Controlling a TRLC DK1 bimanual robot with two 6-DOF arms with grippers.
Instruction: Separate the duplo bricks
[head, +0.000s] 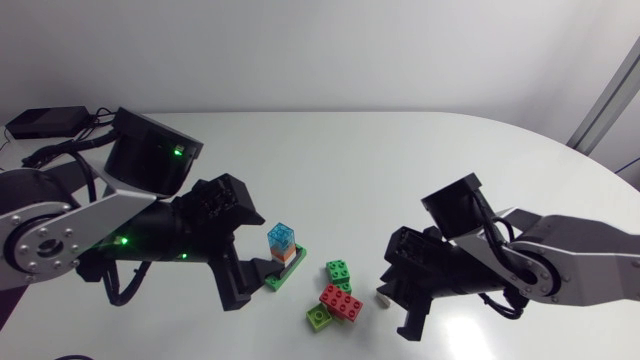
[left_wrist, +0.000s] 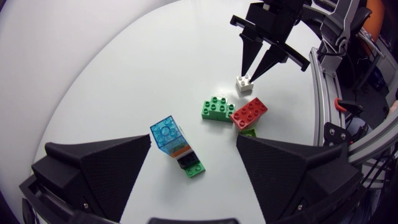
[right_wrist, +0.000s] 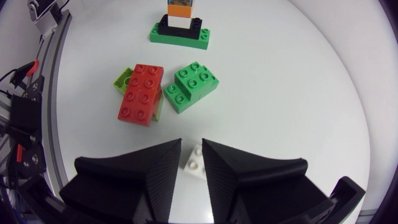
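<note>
1. White worktop (head: 400, 150) carries every brick, all gathered near its middle between the two arms.
2. Left end effector (left_wrist: 194, 142) is open, its two broad fingers spread wide. In the left wrist view the brick stack (head: 283, 255) stands upright on the worktop between them, with a gap on either side.
3. The stack has a flat green base plate (right_wrist: 202, 38) at the bottom and a black brick (right_wrist: 180, 26) on it. Above that sits an orange-and-white piece (left_wrist: 178, 149), with a clear blue brick (left_wrist: 166, 132) on top.
4. Five loose bricks lie between the stack and the right arm. Two green bricks sit stacked, studs up. Just beside them a red brick (right_wrist: 140, 93) lies across a lime brick (right_wrist: 122, 79), which shows from under the red one's edge.
5. A small white brick (right_wrist: 194, 163) rests on the worktop, apart from the other loose bricks and nearest the right arm.
6. Right end effector (right_wrist: 191, 142) is down at the small white brick, directly over it. It does not grip the brick yet.
</note>
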